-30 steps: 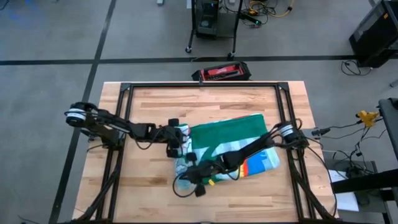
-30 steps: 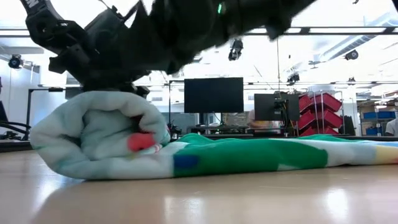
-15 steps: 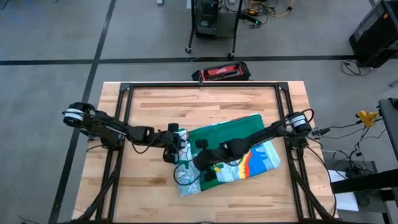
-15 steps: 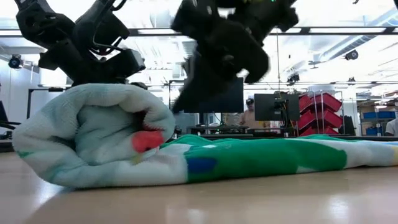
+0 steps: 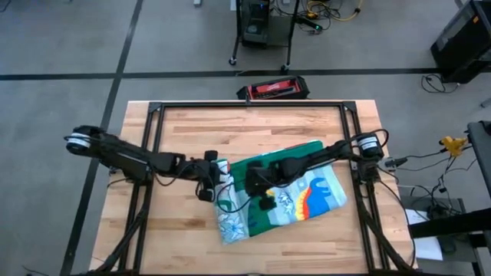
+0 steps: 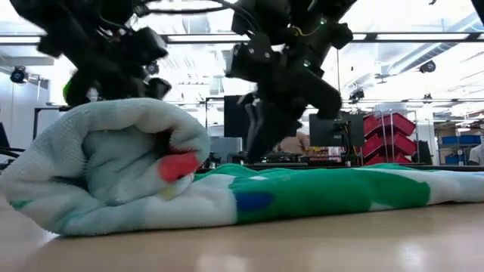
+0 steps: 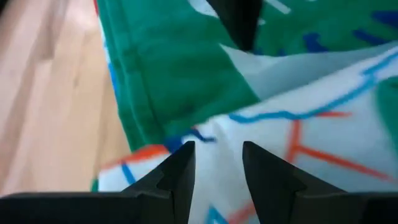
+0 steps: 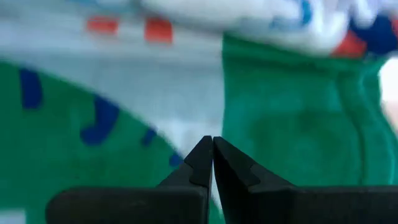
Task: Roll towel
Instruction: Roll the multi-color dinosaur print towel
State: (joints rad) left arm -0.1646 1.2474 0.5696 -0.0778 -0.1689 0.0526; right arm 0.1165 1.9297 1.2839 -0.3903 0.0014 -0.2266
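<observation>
The towel (image 5: 288, 195) lies on the wooden worktop (image 5: 253, 126) toward its right and front, partly rolled; the rolled end sits at the towel's left, nearer the worktop's middle, and the flat remainder stretches off toward the right edge; the left pincer (image 5: 205, 182) is moving, raised above the roll, with its fingers a narrow gap apart over the cloth, and I cannot tell whether it pinches any; the right pincer (image 5: 265, 201) hangs over the flat part just beside the roll, fingers pressed together and holding nothing. To carry the step on well, I'd judge both should push the roll evenly, or it will skew into a cone. The roll's long axis runs roughly from back edge to front edge, slightly slanted; it would travel toward the right edge.
</observation>
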